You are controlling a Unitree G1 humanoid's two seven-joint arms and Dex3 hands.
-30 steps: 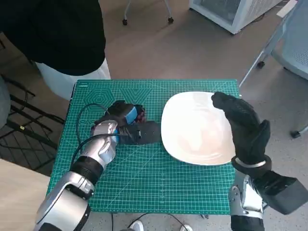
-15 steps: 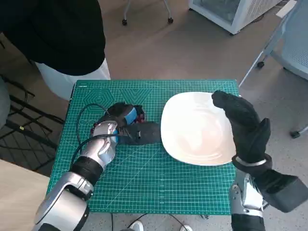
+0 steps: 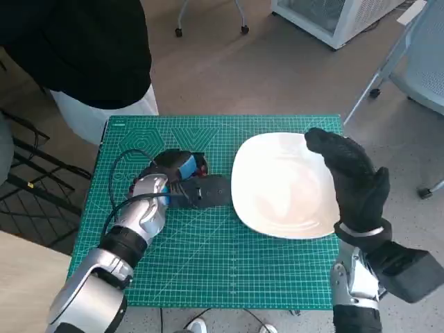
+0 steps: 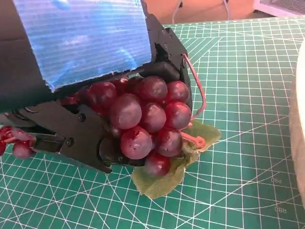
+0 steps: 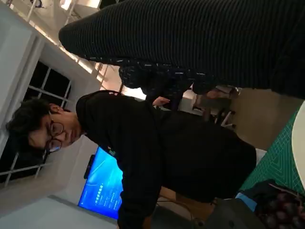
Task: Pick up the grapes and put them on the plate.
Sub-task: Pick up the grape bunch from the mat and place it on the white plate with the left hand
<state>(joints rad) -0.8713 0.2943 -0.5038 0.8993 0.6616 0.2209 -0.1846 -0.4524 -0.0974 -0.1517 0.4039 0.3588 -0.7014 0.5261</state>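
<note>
I see the green cutting mat (image 3: pixel 229 267) covering the table, the white plate (image 3: pixel 281 187) toward its right edge. My right hand (image 3: pixel 354 180) hovers over the plate's right rim, fingers loosely spread, holding nothing. My left hand (image 3: pixel 177 177) grips the grapes (image 4: pixel 147 119) left of centre, their leaf (image 4: pixel 164 174) touching the mat.

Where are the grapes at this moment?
In the head view the grapes lie on the green mat, under the fingers of the left hand, to the left of the white plate.
</note>
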